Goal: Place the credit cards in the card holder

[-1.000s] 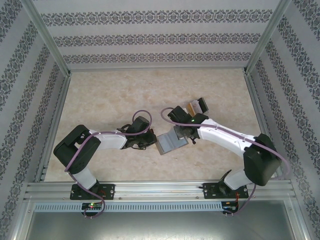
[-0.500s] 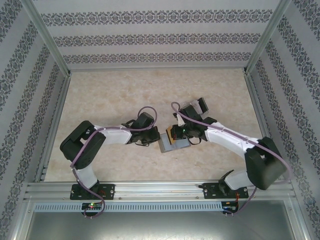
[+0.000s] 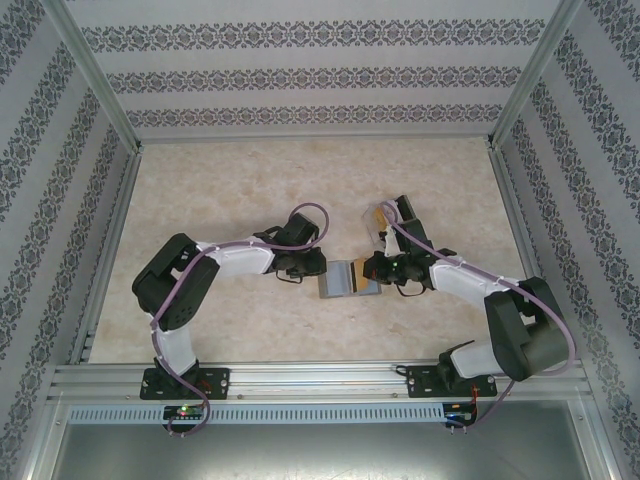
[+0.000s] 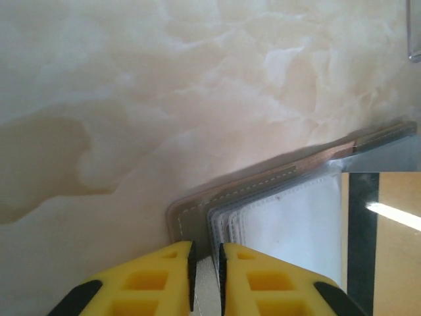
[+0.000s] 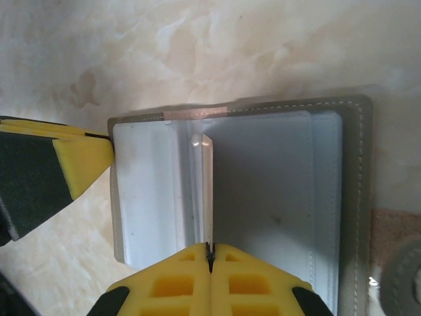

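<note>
Card holder (image 3: 345, 282) lay open on the worktop (image 3: 250, 190) between my arms. Left fingers (image 4: 158, 283) pinched its edge; right fingers (image 5: 256, 280) clamped the tan credit card (image 4: 385, 250) on edge over its clear pockets (image 4: 283, 217).

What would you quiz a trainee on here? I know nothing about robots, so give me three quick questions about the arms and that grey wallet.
1. True or false: the card holder is folded shut.
2. What is the right gripper pinching?
A) a tan card
B) a blue card
C) nothing, it is wide open
3. Fill in: in the left wrist view, the tan card at the holder has a ___ stripe across it.

Key: 1 false, it lies open with its clear sleeves showing. 2 A. 3 black.
</note>
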Controlling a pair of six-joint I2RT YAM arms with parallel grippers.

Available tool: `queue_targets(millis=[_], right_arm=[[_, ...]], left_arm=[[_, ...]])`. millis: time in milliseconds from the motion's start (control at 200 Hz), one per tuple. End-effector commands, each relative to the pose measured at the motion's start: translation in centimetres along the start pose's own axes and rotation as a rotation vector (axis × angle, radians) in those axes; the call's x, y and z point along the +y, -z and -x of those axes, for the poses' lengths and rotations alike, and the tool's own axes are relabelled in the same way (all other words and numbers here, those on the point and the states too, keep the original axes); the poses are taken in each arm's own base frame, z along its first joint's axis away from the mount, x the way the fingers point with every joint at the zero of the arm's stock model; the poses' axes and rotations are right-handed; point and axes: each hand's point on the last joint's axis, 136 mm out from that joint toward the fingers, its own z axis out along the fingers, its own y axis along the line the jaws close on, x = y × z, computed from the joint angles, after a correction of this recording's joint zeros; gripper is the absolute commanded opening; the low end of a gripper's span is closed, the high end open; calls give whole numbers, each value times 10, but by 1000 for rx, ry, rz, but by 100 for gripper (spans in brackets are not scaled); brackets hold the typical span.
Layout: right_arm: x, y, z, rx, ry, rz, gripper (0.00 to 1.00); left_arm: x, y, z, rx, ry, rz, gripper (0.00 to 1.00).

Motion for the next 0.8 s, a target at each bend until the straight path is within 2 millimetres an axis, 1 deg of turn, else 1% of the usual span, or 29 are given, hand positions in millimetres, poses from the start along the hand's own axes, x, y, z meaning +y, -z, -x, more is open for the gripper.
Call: queue_targets(millis=[0, 80, 195, 330, 505, 605, 794], right_arm=[[13, 3, 5, -29, -1, 78, 0], [18, 4, 8, -39, 6, 104, 0], [19, 8, 9, -47, 10, 110, 0], [17, 7, 8, -39, -2, 122, 1], [12, -5, 4, -16, -26, 137, 0], [13, -13, 2, 4, -47, 170, 0], [0, -28, -7, 29, -81, 146, 0]], left_arm=[[7, 14, -6, 9, 10, 26, 24], [9, 16, -8, 5, 27, 22, 25], [6, 15, -12, 11, 48, -9, 27], [9, 11, -16, 26, 62, -7, 28], [9, 4, -20, 46, 71, -19, 27], [10, 1, -22, 57, 80, -23, 24], [15, -4, -27, 75, 92, -11, 20]])
